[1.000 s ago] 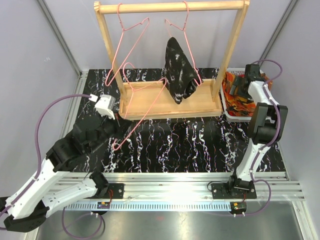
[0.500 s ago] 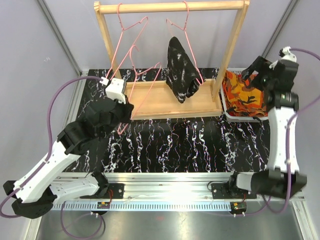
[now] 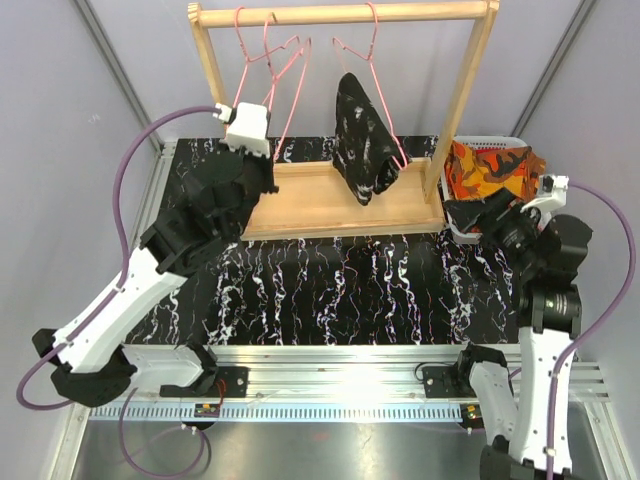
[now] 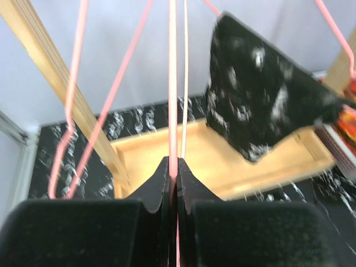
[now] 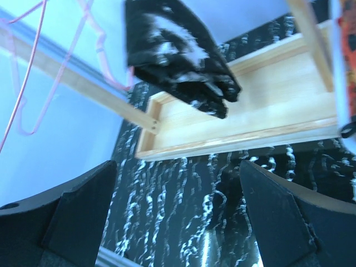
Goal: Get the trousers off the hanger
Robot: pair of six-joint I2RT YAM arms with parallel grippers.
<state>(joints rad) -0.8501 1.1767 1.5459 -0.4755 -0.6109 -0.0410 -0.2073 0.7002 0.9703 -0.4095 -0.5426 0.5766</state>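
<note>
No text, label, brand, number or sign is legible to me in any of the three views. In the top view, a small board (image 3: 208, 409) at 7 o'clock and a second small board (image 3: 478, 412) at 5 o'clock, both on the front rail (image 3: 340, 411), are too small to read.

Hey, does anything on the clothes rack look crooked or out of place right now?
Yes. The empty pink hanger pinched in the left gripper is pulled askew, not hanging freely. The black speckled trousers hang bunched and slanted.
</note>
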